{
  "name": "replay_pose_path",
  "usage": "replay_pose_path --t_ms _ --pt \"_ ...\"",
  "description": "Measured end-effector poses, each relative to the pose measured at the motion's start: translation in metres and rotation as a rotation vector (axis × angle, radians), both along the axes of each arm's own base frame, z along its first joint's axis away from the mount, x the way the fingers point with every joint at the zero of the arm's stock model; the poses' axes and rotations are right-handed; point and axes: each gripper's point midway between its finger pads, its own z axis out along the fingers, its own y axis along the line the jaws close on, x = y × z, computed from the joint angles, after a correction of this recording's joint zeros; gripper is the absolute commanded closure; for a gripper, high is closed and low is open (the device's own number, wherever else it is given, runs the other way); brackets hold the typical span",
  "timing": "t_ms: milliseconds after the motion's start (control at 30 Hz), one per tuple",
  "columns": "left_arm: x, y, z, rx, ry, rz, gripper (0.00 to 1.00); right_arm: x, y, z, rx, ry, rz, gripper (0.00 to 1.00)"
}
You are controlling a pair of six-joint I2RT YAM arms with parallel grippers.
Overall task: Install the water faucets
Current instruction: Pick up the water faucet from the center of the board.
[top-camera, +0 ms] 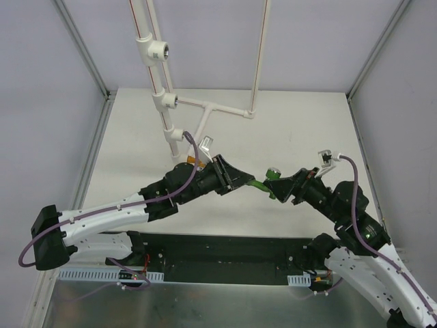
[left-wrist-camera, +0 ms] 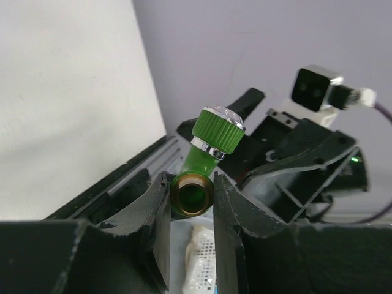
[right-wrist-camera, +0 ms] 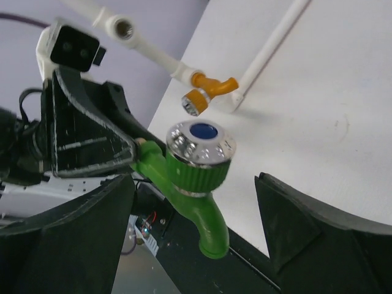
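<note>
Nearest, along the front edge of the tabletop [top-camera: 307, 123]: a dark, flat base plate [top-camera: 225, 249] between the two arm mounts.

Just beyond, in the air over the near half: the green faucet [left-wrist-camera: 211, 138], well clear of the surface. Clamped by the left claw [left-wrist-camera: 192, 197], with its black fingers [left-wrist-camera: 156, 214] pressed against the round inlet, brassy at the rim. Smooth green plastic body, ribbed knob, shiny chrome cap with a blue disc in the middle, and a curved spout pointing down in the right wrist view.

Facing it from the other side: the right claw [right-wrist-camera: 193, 184], spread wide. One rough black finger [right-wrist-camera: 318, 233] on each flank of knob and spout, touching neither, with a free gap on both sides.

Past the claws, to the right and behind: bare, matt white tabletop, with open room as far as the back wall.

Far left: a white pipe [top-camera: 147, 27] rising at a tilt, with three tee fittings [top-camera: 167, 101] along it, metal threaded holes in the upper two. Joined to the lowest one, just behind the left wrist: the orange faucet [right-wrist-camera: 208, 90], silver round end toward the right wrist camera.

At the left and right borders: aluminium frame rails [top-camera: 95, 150], then pale walls.
</note>
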Motion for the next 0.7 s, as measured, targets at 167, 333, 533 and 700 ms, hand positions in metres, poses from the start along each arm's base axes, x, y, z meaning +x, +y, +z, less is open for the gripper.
replay_pose_path --t_ms 167,333,533,700 --pt "-0.013 0.007 0.042 -0.130 -0.054 -0.063 1.00 -0.026 0.015 0.009 -0.004 -0.090 0.190 0.12" --pt "-0.031 0.007 0.061 -0.192 -0.076 -0.153 1.00 -0.045 0.025 0.020 0.020 -0.151 0.319 0.14" --pt "-0.041 0.005 0.064 -0.206 -0.079 -0.211 1.00 -0.053 0.025 0.046 0.085 -0.255 0.351 0.19" --pt "-0.039 0.002 0.072 -0.242 -0.101 -0.212 1.00 -0.053 0.026 0.055 0.111 -0.282 0.351 0.21"
